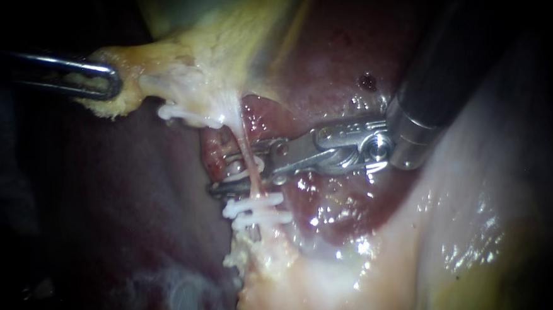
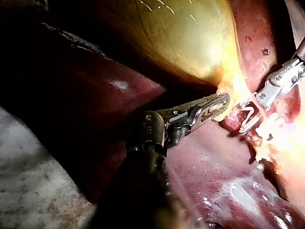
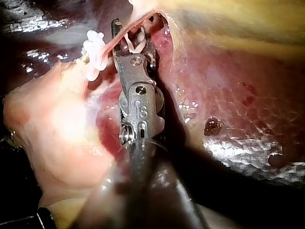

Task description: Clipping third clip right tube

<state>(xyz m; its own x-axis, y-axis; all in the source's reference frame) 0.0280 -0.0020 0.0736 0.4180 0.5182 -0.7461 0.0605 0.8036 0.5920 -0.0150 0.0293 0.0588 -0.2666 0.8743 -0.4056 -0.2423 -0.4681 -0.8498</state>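
A thin pink tube (image 1: 246, 150) runs down from the yellowish gallbladder (image 1: 220, 38) neck to pale tissue below. My right instrument (image 1: 224, 173) reaches in from the right, and its jaws pass behind the tube with a white clip (image 1: 242, 170) held between them, still spread. Just beneath, two white clips (image 1: 257, 209) sit closed on the tube, and another white clip (image 1: 176, 111) lies higher up near the neck. In the right wrist view the tube (image 3: 112, 45) crosses my right instrument (image 3: 133, 29). My left instrument (image 1: 111, 81) is shut on gallbladder tissue at upper left, also seen in its wrist view (image 2: 219, 104).
Dark red liver (image 1: 335, 63) lies behind and around the tube, wet and shiny. Pale fatty tissue (image 1: 420, 242) fills the lower right. The bulging gallbladder (image 2: 181, 38) lies ahead of my left instrument.
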